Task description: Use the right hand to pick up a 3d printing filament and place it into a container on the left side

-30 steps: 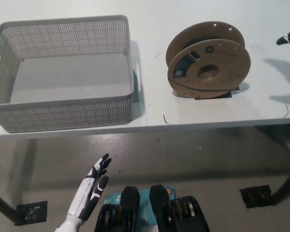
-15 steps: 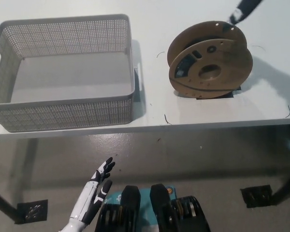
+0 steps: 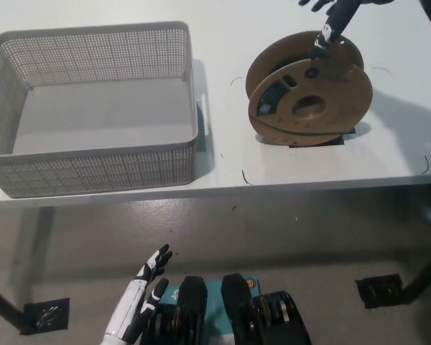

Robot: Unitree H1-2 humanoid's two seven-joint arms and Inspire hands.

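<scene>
Atop white surface (image 3: 309, 165): empty grey basket (image 3: 93, 165) at left, filament spool (image 3: 309, 97) upright at right. Black right robot hand (image 3: 330, 18) spread, thumb over spool's top rim. White left robot hand (image 3: 147, 287) open, low, below surface edge.

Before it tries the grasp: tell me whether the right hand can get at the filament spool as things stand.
Probably yes. The right hand is already at the top rim of the filament spool, and nothing stands between them; the basket sits well to the left.
</scene>
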